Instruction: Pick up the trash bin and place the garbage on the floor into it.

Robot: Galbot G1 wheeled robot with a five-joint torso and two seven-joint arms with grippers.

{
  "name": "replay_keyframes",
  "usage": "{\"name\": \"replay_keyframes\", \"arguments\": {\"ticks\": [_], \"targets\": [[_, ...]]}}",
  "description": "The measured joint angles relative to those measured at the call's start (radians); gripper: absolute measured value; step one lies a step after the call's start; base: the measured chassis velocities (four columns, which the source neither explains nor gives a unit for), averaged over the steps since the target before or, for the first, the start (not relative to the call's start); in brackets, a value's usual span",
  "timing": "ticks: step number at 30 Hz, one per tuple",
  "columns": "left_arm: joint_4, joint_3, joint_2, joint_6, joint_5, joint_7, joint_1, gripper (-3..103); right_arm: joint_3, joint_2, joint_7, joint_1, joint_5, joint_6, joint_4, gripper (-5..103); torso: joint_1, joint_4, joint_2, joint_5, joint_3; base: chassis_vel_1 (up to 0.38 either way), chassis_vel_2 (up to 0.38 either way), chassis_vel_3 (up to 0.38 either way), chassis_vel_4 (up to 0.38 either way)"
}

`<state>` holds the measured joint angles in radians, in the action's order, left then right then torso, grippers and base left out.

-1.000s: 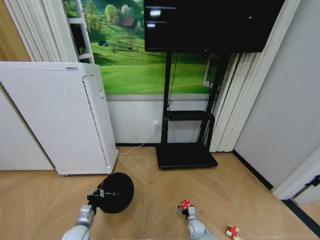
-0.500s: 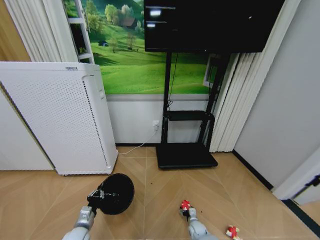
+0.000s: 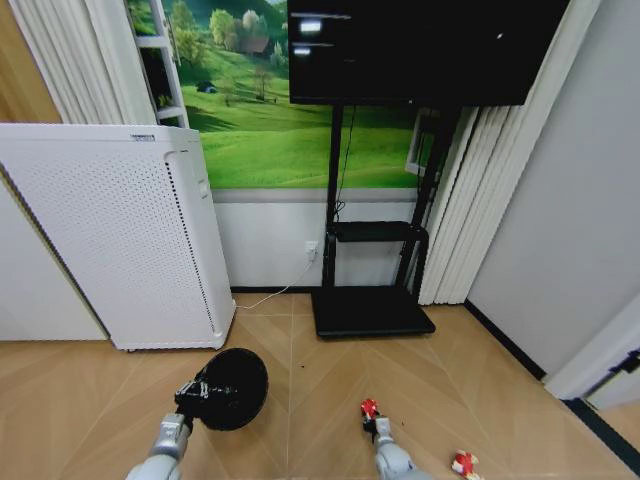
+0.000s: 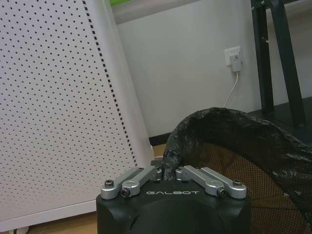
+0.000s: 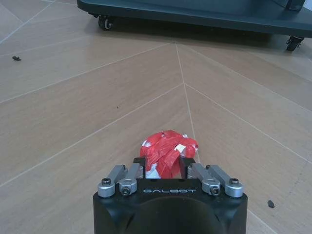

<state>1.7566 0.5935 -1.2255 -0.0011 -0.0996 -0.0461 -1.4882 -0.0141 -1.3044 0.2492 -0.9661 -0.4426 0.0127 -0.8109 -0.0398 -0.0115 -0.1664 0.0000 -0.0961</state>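
The trash bin [image 3: 234, 386] is small, black and round, lined with a black bag, and held low over the floor [image 3: 330, 385] in front of the white appliance. My left gripper [image 3: 193, 396] is shut on its near rim; in the left wrist view the fingers [image 4: 146, 174] pinch the bag-covered rim of the bin [image 4: 243, 156]. My right gripper [image 3: 372, 424] is shut on a red-and-white piece of garbage [image 3: 368, 408], seen clamped between the fingers as a crumpled piece [image 5: 168, 150] just above the parquet. A second red-and-white piece [image 3: 462, 463] lies on the floor to the right.
A tall white perforated appliance [image 3: 110, 230] stands at the left against the wall. A black wheeled TV stand [image 3: 372, 312] sits ahead, with its base [image 5: 195, 12] close in front of the right gripper. A white cable [image 3: 275, 293] runs to a wall socket. Grey wall at right.
The right gripper with the red-and-white piece has shifted very slightly. The left gripper and the bin have stayed where they were.
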Motion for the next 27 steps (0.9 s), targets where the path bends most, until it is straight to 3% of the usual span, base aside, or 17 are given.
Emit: {"name": "replay_keyframes", "arguments": {"ticks": [6,12,13,14,15,17,21,27], "targets": [[-0.004,-0.004,-0.004,-0.004,0.003,0.001,0.002,7,0.006,0.017,0.010,-0.019,-0.012,-0.012,-0.045,30,0.000,-0.0001,0.000,0.0004,0.000,0.000,0.000,0.000,0.000],[-0.005,-0.009,-0.003,-0.005,0.003,0.001,0.005,7,0.017,0.105,0.053,-0.072,-0.079,-0.077,-0.224,15,0.000,0.0000,0.000,0.0009,0.000,0.000,0.000,0.000,0.000],[-0.008,-0.015,-0.001,-0.005,0.004,0.001,0.010,7,0.022,0.173,0.071,-0.097,-0.107,-0.095,-0.326,5,0.000,-0.0001,0.000,0.0000,0.000,0.000,0.000,0.000,0.000],[-0.008,-0.015,-0.001,-0.005,0.004,0.001,0.010,7,0.022,0.173,0.071,-0.097,-0.107,-0.095,-0.326,5,0.000,-0.0001,0.000,0.0000,0.000,0.000,0.000,0.000,0.000],[-0.015,-0.032,-0.001,-0.004,0.007,0.001,0.029,7,0.017,0.289,0.089,-0.145,-0.126,-0.100,-0.482,1,0.000,-0.0003,0.000,0.0004,0.000,0.000,0.000,0.000,0.000],[-0.019,-0.043,-0.005,0.000,0.010,0.001,0.041,7,-0.015,0.360,0.088,-0.191,-0.150,-0.109,-0.584,0,0.000,-0.0003,0.000,-0.0001,0.000,0.000,0.000,0.000,0.000],[-0.024,-0.056,-0.018,0.002,0.019,0.001,0.048,7,-0.041,0.389,0.077,-0.221,-0.144,-0.106,-0.608,0,0.000,-0.0003,0.000,0.0000,0.000,0.000,0.000,0.000,0.000],[-0.024,-0.069,-0.029,0.005,0.029,0.000,0.051,7,-0.052,0.370,0.065,-0.216,-0.125,-0.104,-0.572,0,0.000,-0.0003,0.000,0.0002,0.000,0.000,0.000,0.000,0.000]]}}
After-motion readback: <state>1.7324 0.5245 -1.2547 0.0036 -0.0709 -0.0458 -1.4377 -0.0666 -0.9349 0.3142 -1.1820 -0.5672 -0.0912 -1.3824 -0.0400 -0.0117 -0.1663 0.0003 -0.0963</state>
